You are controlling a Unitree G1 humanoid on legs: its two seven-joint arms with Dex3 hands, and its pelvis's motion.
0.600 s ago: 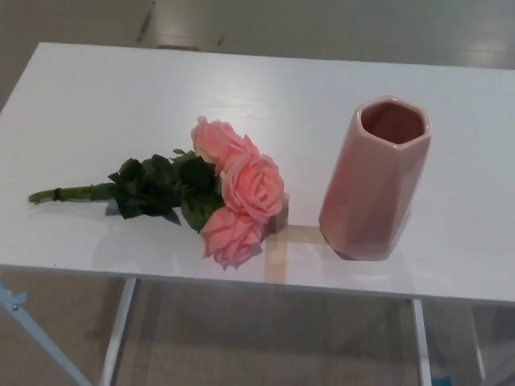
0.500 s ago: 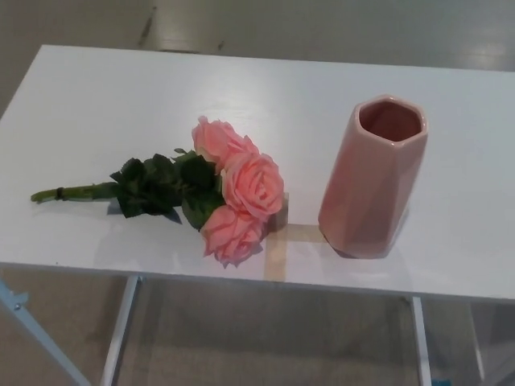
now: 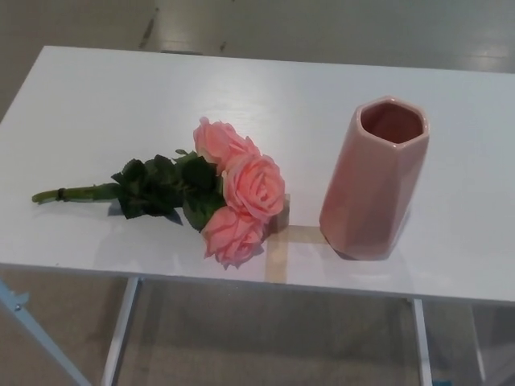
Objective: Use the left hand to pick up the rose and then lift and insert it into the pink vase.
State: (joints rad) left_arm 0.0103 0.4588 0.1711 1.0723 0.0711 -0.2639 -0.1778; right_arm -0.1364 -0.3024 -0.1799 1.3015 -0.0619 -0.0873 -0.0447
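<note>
Neither robot hand is in view; the rose (image 3: pixel 229 193) lies flat on the table (image 3: pixel 96 104), near the upright vase (image 3: pixel 374 181).

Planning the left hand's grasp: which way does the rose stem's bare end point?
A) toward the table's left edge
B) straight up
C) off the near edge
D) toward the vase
A: the rose lies flat, its green stem reaching left, away from the pink vase.
</note>
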